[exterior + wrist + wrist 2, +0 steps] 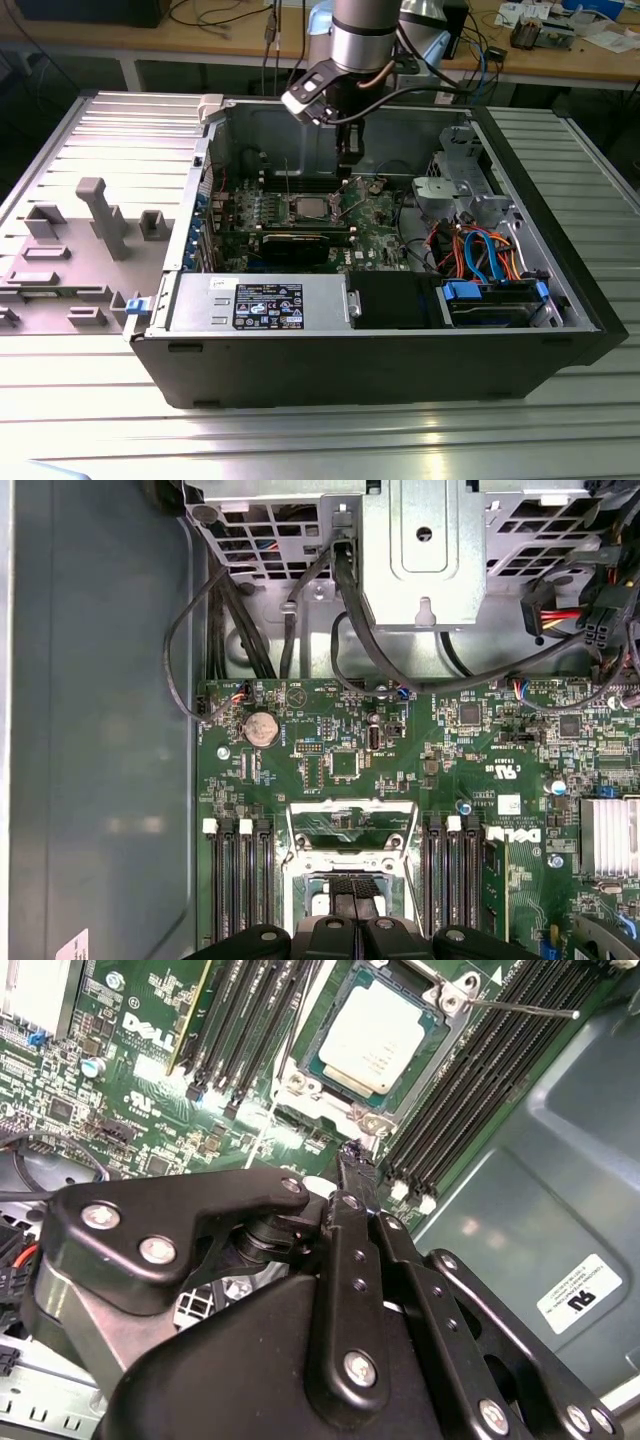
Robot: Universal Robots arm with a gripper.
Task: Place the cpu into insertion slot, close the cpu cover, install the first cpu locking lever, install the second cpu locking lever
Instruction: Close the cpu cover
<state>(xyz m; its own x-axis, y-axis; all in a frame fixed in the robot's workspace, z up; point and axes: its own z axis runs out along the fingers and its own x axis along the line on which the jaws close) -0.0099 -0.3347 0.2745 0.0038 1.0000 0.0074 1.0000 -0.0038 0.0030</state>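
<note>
The gripper (352,1158), built of matte black links held by bright round screws, has its two slim fingers pressed together with nothing between them. In the second wrist view its tip hangs just beside one corner of the insertion slot (338,1088); whether it touches the metal there I cannot tell. The cpu (375,1038) lies flat in that slot, a small square chip with a smooth silvery-grey top, rounded corners and a thin pale edge, ringed by the socket's dark rim and dull steel tabs. A thin wire lever (520,1006) juts out sideways from one tab across the long black memory slots (480,1070). In the first wrist view the cpu cover (352,805), a dull-metal frame plate with a cut-out window, sits at the socket's far end; whether raised or flat is unclear. Around it spreads the glossy green motherboard (330,740), inside the grey sheet-metal case (560,290)
</note>
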